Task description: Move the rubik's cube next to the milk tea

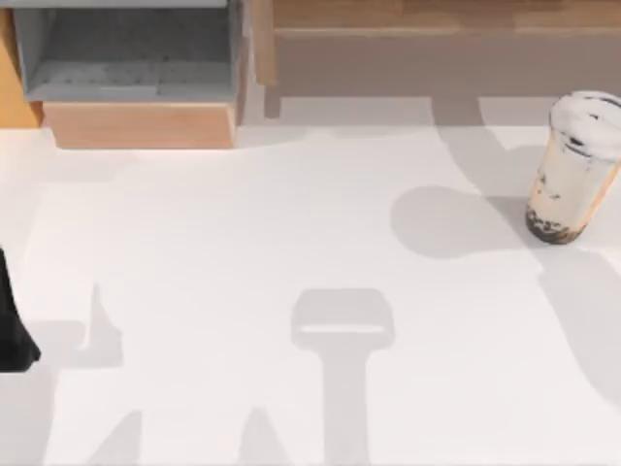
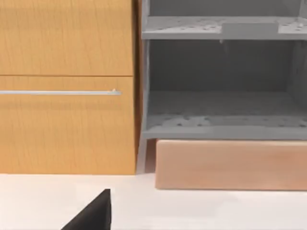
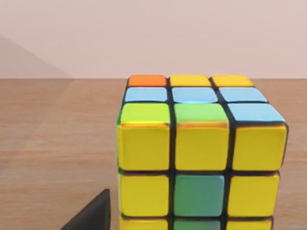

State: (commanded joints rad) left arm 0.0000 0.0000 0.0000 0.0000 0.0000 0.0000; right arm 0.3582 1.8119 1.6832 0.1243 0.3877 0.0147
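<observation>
- The white table (image 1: 243, 291) is the biggest thing here, running across the room, with shadows of the arms falling across it.
- At the far left corner sits a grey open shelf unit (image 2: 220, 81) on a pale wooden base (image 2: 230, 165), beside an orange wood cabinet front (image 2: 67, 86) with a thin metal handle bar (image 2: 60, 92). The left wrist view looks straight at these, which suggests the left arm is parked facing them.
- A dark part of the left arm (image 1: 12, 330) pokes in at the table's left edge, well apart from the cup and seemingly idle. I cannot tell whether its hand is wide or narrow.
- The milk tea (image 1: 572, 165), a tall clear plastic cup of beige drink with dark pearls at the bottom and a white lid, stands upright at the table's far right, the spot the cube has to reach.
- The rubik's cube (image 3: 199, 153), a small puzzle block of yellow, green, blue and orange squares, sits very close in the right wrist view. It looks carried by that arm, though I cannot tell for certain.
</observation>
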